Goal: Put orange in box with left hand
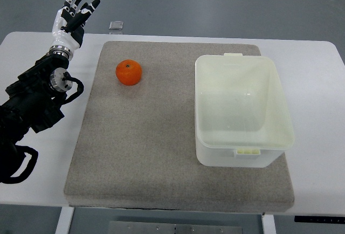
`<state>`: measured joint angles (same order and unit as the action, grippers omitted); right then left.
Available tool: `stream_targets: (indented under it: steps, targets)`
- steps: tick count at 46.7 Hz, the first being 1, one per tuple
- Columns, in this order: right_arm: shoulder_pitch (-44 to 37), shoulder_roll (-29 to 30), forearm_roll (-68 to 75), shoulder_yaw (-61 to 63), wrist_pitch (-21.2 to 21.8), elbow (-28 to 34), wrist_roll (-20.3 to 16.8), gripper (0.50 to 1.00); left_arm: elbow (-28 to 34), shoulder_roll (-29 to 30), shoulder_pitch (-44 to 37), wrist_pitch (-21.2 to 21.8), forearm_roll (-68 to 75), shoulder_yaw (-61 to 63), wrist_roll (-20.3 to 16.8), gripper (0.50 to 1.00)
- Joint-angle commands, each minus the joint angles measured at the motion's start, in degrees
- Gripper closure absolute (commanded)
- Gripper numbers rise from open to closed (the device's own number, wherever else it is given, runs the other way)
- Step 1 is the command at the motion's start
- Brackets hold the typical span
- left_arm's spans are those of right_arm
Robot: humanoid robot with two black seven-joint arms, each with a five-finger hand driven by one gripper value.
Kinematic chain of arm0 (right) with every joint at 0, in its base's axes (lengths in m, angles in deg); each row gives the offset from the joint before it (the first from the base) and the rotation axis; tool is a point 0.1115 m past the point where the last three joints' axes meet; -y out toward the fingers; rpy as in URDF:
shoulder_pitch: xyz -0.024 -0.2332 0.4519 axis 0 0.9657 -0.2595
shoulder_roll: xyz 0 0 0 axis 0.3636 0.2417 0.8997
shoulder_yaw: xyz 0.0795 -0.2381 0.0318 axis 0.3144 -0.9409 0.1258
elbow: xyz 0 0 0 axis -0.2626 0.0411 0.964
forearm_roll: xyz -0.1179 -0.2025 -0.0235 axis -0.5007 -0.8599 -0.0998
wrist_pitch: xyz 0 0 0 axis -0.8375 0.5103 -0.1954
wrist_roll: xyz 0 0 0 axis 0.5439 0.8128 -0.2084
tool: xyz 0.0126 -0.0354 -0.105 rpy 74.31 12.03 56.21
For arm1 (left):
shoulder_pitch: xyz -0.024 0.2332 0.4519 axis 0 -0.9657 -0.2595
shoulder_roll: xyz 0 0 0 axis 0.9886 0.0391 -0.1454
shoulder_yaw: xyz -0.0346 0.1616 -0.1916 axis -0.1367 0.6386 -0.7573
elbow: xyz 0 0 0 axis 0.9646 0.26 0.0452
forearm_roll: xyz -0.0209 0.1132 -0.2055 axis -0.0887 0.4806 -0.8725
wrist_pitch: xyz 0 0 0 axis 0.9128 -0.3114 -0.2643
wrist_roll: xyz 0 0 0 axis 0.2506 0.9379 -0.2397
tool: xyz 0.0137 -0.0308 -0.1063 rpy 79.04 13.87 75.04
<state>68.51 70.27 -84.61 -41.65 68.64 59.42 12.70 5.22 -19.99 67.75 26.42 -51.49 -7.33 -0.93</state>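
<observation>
An orange [129,72] lies on the grey mat [161,153] near its far left corner. A white plastic box [241,110] stands empty on the right half of the mat. My left hand [74,14] is at the far left of the table, fingers spread and holding nothing, about a hand's length up and to the left of the orange. Its black arm [32,104] comes in from the left edge. The right arm is out of view.
The mat lies on a white table [312,83]. A small grey square object [116,26] sits on the table's far edge, above the mat's left corner.
</observation>
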Motion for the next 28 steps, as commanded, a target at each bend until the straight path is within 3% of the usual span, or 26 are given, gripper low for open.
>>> stream_targets:
  steps: [1,28]
  targets:
    - [0.0,0.0,0.0,0.0,0.0,0.0,0.0,0.574,-0.08,-0.02,0.06,-0.07,0.09,0.08,0.0,0.506]
    - [0.0,0.0,0.0,0.0,0.0,0.0,0.0,0.574,-0.08,-0.11,0.59,-0.34,0.44,0.17,0.0,0.506]
